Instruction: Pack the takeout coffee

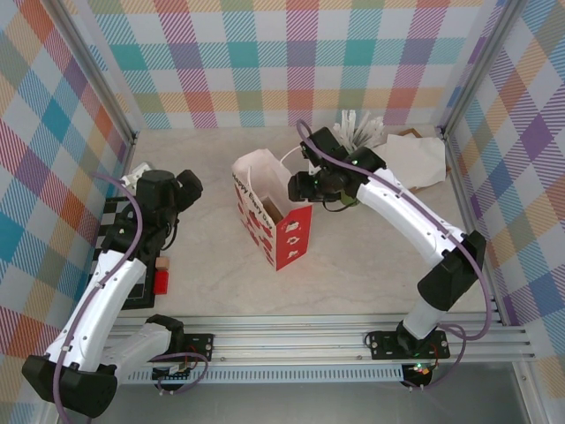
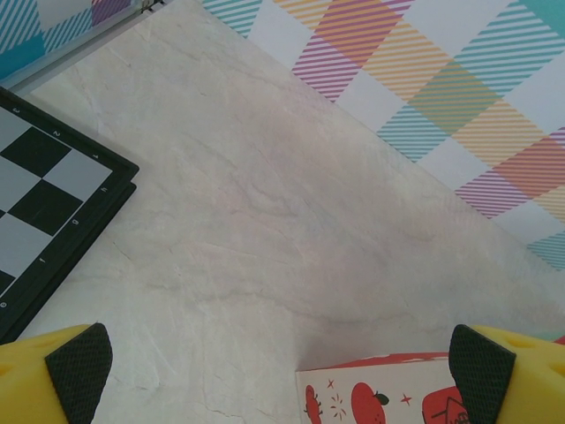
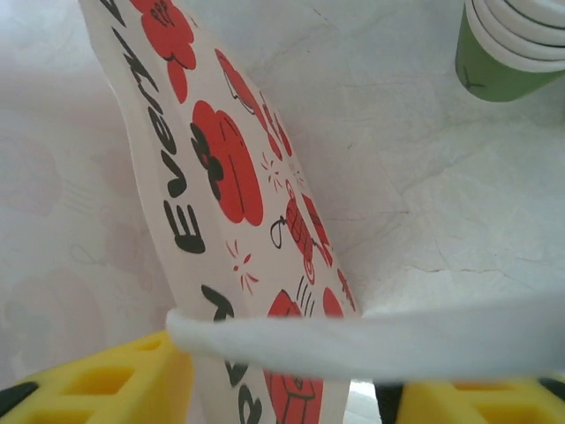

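Note:
The takeout coffee is the green paper cup on the table. A white paper bag (image 1: 269, 212) with red prints of fruit, sweets and gifts stands open at mid-table. My right gripper (image 1: 300, 184) is at the bag's upper right rim. In the right wrist view this gripper (image 3: 287, 389) is open, its yellow fingers (image 3: 106, 380) apart, with the bag's printed wall (image 3: 221, 168) and the white handle strap (image 3: 371, 340) between them. My left gripper (image 1: 181, 190) hangs left of the bag. It (image 2: 281, 375) is wide open over bare table, with the bag's corner (image 2: 380, 393) just ahead.
The green paper cup with stacked white rims (image 3: 503, 53) stands on the table beyond the bag. White wrapped sticks (image 1: 357, 128) and crumpled white paper (image 1: 415, 159) sit at the back right. A chessboard (image 1: 119, 230) with small blocks (image 1: 161, 276) lies at the left.

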You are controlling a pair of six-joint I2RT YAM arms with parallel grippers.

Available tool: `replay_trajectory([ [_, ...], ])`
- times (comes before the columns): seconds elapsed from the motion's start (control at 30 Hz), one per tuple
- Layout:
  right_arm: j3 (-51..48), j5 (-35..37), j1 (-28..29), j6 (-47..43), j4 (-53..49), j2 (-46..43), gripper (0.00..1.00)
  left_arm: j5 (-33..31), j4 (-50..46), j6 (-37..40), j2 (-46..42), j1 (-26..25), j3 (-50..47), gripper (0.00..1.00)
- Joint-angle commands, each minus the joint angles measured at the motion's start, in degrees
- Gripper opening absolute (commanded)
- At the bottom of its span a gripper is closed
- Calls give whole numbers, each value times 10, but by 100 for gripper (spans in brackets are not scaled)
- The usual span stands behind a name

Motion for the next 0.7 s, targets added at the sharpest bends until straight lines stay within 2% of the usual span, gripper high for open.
replay_trajectory([
  [0.0, 35, -3, 0, -93, -52, -10, 65, -2, -1, 5, -1, 3, 24, 100],
  [0.1, 36, -14, -5, -147, -72, -37, 79, 8, 7, 16, -1, 4, 23, 100],
  [0.2, 11, -46, -13, -183, -52, -76, 86, 41, 32, 31, 2, 5, 19, 100],
  [0.27, -12, -88, -16, -198, -24, -94, 100, 84, 58, 41, 9, 5, 15, 100],
  [0.3, -20, -97, -15, -196, -13, -97, 100, 111, 71, 45, 18, 6, 15, 100],
  [0.37, -30, -63, -17, -158, 2, -91, 100, 170, 81, 43, 44, 6, 25, 100],
  [0.4, -36, -61, -19, -136, 13, -86, 100, 183, 80, 20, 61, 5, 30, 100],
  [0.53, -79, -150, -24, -75, 97, -74, 100, 185, 81, -107, 112, 5, 19, 100],
  [0.67, -80, -212, -23, -56, 109, -54, 100, 155, 71, -205, 134, 5, -13, 100],
])
